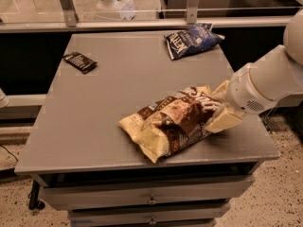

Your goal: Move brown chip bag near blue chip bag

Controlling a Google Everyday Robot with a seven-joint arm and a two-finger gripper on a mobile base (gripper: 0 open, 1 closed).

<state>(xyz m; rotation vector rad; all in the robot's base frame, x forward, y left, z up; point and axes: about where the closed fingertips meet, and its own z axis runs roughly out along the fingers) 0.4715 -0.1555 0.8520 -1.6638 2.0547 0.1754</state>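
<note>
While a small black packet (80, 61) lies at the far left of the grey surface (113, 103), clear of the job, the brown chip bag (176, 123) sits near the front edge, right of centre, well apart from the blue chip bag (191, 40) at the far edge. At the brown chip bag's right end the gripper (220, 107) sits low against the crinkled cream edge, probably because that end offers the easiest hold, though whether it is pinching the bag cannot be told. Its white arm (267, 77) reaches in from the right, sloping down with the wrist turned toward the bag.
</note>
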